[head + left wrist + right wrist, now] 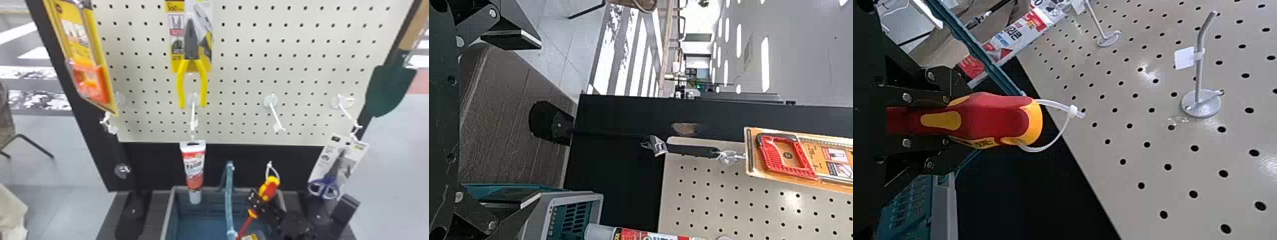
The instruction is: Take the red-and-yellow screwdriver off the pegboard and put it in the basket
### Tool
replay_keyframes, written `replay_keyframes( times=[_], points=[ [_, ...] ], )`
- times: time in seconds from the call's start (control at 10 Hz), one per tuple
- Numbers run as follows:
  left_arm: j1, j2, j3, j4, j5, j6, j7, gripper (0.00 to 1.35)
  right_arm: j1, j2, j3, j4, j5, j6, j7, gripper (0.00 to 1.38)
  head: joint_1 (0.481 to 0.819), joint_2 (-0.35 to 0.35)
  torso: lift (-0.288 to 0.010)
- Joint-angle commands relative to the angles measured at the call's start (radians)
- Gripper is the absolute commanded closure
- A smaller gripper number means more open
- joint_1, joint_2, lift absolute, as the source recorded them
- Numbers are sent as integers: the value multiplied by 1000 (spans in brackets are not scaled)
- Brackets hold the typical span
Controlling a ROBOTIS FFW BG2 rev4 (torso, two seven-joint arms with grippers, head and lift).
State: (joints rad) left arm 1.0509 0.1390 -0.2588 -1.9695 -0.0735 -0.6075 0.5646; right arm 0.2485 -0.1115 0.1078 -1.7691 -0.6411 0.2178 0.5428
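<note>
So the red-and-yellow screwdriver (269,189) is off the pegboard (236,118) and up over the right-hand part of the basket (168,213), from the head view. The right gripper (261,202) has its jaws clamped around it, one on each side in the wrist view. It's tilted — handle end up, red shaft slanting down to the left, close to the basket's blue carry handle (228,198). Can't tell if those two touch, tbh. A white zip-tie loop (277,172) pokes up off the handle end.

The left gripper (531,120) has its jaws spread wide, nothing between them, and from its wrist view it's out to the left of the basket.

As for the rest, the basket sits on a dark wood-grain table (107,223), with something yellow-labelled (249,237) low down at its right side — mostly cut off, no idea what it is. A red-and-white tube (193,169) hangs over the basket's back left area, cap down. Well above the basket on the board are yellow-handled pliers (191,44), with a carded hacksaw (87,60) up and to the left. Purple-handled scissors (324,187) hang to the basket's right, and a green trowel (390,86) is further up that way.
</note>
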Motion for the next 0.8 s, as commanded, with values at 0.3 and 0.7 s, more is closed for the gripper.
replay_keyframes(
  times=[0.3, 0.7],
  points=[
    [-9, -4, 0, 22, 3, -15, 0, 243, -16, -7, 38, 72, -26, -17, 3, 1223, 549, 0, -100],
    [-9, -10, 1, 29, 3, -23, 0, 243, -22, -8, 44, 94, -26, -57, 14, 509, 549, 0, -100]
  ],
)
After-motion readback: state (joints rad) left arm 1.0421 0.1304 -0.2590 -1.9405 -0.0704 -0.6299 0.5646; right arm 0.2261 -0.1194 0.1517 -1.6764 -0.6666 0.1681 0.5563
